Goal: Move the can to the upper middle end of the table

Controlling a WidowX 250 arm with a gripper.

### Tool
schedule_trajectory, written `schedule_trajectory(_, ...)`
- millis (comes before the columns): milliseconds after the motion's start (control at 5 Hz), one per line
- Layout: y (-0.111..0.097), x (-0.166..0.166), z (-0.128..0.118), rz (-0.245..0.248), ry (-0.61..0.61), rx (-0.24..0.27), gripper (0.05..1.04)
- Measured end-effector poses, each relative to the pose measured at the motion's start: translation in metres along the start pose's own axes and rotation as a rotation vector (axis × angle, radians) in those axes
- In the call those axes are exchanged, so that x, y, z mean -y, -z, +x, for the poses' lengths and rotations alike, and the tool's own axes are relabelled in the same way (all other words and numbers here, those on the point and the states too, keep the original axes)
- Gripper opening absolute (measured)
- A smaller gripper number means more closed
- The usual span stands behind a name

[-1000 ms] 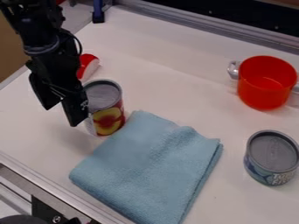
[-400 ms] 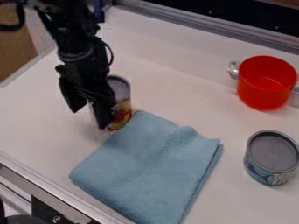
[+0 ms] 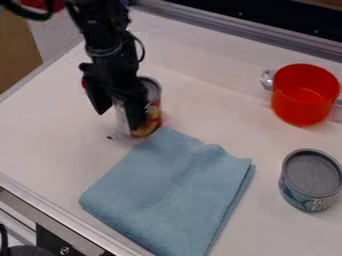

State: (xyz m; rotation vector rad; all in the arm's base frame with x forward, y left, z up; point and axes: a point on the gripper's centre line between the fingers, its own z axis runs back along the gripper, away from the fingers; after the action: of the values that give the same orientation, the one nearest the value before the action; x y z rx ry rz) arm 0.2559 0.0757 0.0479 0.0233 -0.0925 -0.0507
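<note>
Table (image 3: pixel 53 135), two cans (image 3: pixel 154 120), one pot (image 3: pixel 304 100), one cloth (image 3: pixel 170 185)

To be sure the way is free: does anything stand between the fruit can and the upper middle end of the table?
Nothing visible stands between the fruit can and that end; the red pot is farther right.

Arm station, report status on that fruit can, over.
Pincer open, right at fruit can. Can upright, short of upper middle of table. Folded blue cloth near its base, camera side, likely off the route.
</note>
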Motion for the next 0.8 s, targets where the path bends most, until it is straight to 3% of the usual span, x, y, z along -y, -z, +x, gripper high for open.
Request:
schedule_trajectory(400, 0.003, -0.004, 0.041, -0.004, -0.053, 0.025, 0.999)
schedule_trajectory(600, 0.008, 0.003, 0.059, -0.006, -0.022, 0.059, 0.999)
schedule_trajectory(800, 0.011, 0.015, 0.075, -0.038, 0.019, 0.087, 0.999)
